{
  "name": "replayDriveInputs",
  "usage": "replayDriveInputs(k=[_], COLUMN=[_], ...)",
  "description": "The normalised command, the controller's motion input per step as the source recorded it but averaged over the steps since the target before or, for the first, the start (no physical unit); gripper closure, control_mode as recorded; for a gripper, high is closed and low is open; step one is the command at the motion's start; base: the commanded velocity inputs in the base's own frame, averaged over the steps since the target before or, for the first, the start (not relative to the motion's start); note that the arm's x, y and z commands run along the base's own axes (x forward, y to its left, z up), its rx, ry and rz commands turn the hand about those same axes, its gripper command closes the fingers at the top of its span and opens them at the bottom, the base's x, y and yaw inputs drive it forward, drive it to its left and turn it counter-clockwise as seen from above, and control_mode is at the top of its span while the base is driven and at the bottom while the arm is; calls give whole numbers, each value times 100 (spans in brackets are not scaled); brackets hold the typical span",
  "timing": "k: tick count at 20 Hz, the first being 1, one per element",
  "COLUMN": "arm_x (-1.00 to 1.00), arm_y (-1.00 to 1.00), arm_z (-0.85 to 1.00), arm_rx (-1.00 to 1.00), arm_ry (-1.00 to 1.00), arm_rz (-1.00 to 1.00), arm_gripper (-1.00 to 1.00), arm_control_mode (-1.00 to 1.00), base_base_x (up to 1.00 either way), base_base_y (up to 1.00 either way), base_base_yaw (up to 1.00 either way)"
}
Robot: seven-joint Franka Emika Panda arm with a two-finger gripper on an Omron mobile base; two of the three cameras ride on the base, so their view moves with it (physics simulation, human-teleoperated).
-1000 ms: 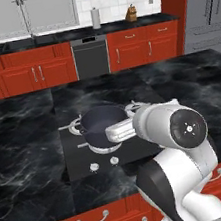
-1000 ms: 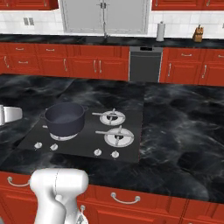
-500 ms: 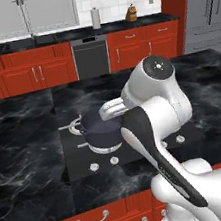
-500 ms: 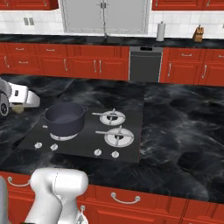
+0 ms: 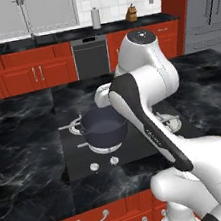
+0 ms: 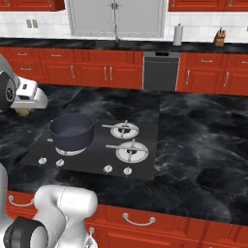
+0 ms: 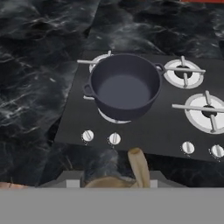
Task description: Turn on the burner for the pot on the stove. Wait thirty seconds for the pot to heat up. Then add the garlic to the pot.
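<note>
Garlic [image 7: 131,173] sits clamped in the end effector [image 7: 114,178], above the table edge just short of the knobs. Pot [image 7: 124,85] stands empty on the stove's [image 7: 153,127] near-left burner. A good drop carries the bulb over the pot's middle before release.
</note>
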Motion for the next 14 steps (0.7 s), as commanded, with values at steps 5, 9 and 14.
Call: replayDriveInputs(k=[5,9,14], arm_x=[48,66,77], arm_y=[0,0,0], arm_z=[-8,-12,-23], arm_rx=[0,0,0], arm_ry=[0,0,4], arm_rz=[0,0,0], arm_gripper=[100,100,100], arm_control_mode=[-100,-100,-100], base_base_x=[0,0,0], base_base_y=[0,0,0], base_base_yaw=[0,0,0])
